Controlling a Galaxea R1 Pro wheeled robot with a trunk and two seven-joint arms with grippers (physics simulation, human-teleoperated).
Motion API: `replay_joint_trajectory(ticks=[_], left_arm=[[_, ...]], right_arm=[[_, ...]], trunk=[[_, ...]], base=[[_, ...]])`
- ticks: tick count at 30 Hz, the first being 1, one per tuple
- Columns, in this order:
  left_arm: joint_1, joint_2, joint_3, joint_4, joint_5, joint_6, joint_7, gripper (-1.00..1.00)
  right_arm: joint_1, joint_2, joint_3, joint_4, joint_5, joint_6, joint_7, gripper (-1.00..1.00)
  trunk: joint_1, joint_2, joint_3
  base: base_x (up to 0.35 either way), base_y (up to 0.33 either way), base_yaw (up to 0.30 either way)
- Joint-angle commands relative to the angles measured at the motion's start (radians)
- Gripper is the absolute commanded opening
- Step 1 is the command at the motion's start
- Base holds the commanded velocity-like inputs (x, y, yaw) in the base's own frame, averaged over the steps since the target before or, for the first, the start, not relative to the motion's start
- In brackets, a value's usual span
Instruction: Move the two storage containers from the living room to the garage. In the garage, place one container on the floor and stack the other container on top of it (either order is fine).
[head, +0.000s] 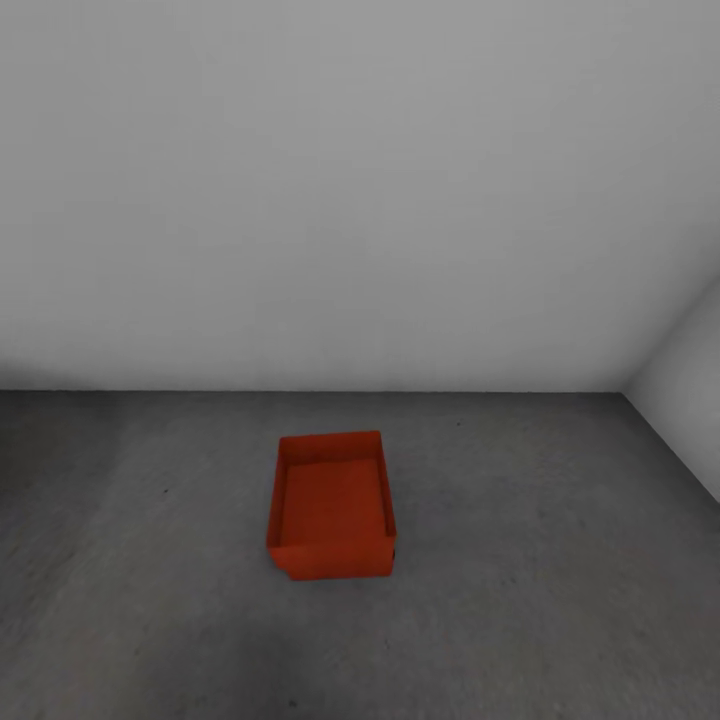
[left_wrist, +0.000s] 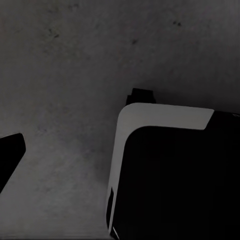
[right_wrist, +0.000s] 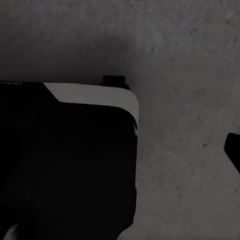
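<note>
One orange-red storage container (head: 332, 505) stands upright on the dark grey concrete floor (head: 560, 580) of the garage, a short way out from the pale grey wall, in the middle of the head view. It is open-topped and nothing is inside it. No gripper is at it. In the left wrist view a single dark fingertip (left_wrist: 9, 157) juts in over bare floor. Another dark fingertip (right_wrist: 234, 150) shows the same way in the right wrist view. Neither wrist view reveals how the jaws stand.
A pale grey wall (head: 360, 200) runs behind the container and meets a side wall (head: 690, 400) at the right corner. My black base with its white edge (left_wrist: 165, 117) is below both wrist cameras, as in the right wrist view (right_wrist: 90, 95).
</note>
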Motion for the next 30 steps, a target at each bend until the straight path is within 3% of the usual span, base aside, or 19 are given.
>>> replay_joint_trajectory(ticks=[1,6,9,18,30], left_arm=[[0.007,-0.002,-0.006,0.001,0.01,-0.004,-0.004,1.0],[0.037,-0.034,-0.006,0.001,0.01,-0.003,-0.002,1.0],[0.058,-0.047,-0.006,0.0,0.008,-0.003,-0.003,1.0],[0.068,-0.053,-0.006,0.0,0.008,-0.003,-0.004,1.0],[0.069,-0.049,-0.007,-0.001,0.006,-0.014,-0.004,1.0]], right_arm=[[-0.001,0.001,0.008,0.003,-0.007,-0.006,-0.001,1.0],[-0.001,0.0,0.007,0.004,-0.007,-0.001,0.005,1.0],[0.03,0.003,0.008,0.004,-0.004,0.001,0.014,1.0],[0.099,0.006,0.008,0.005,-0.004,-0.007,0.027,1.0],[0.105,0.005,0.009,0.005,-0.001,-0.002,0.072,1.0]], trunk=[[0.0,-0.001,0.001],[0.0,-0.001,0.009],[0.0,-0.001,0.014],[0.0,-0.001,0.028],[0.0,-0.001,0.048]], base=[[0.0,0.0,0.0],[0.0,0.0,0.0],[0.0,0.0,0.0],[0.0,0.0,0.0],[0.0,0.0,0.0]])
